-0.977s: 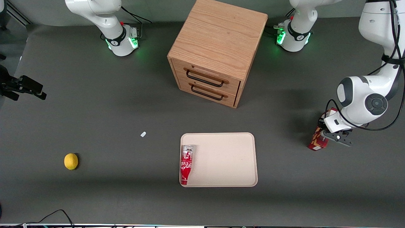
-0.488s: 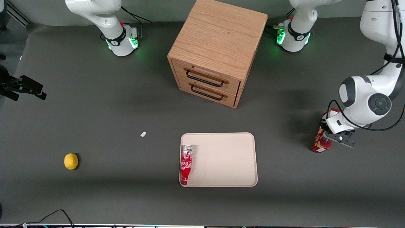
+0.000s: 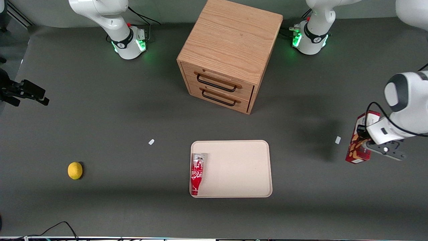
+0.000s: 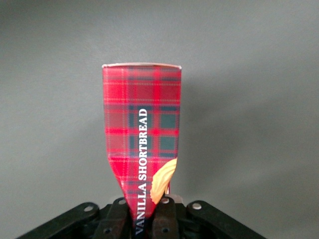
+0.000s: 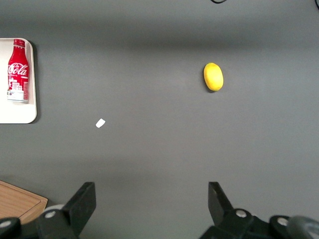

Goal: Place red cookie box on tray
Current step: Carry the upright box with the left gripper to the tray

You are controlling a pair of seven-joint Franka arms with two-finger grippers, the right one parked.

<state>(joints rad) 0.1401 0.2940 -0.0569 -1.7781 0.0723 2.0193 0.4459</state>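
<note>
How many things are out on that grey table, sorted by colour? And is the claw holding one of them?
Red: 2, the red cookie box and the Coca-Cola bottle
Yellow: 1, the lemon
Beige: 1, the tray
Wood: 1, the drawer cabinet
White: 2, paper scraps
Total: 7
Yes: the gripper, at the working arm's end, grips the box.

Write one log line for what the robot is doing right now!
stage: carrying | claw: shut on red cookie box, lifted at working arm's end of table | tray: holds only Coca-Cola bottle | box on tray: not yet
</note>
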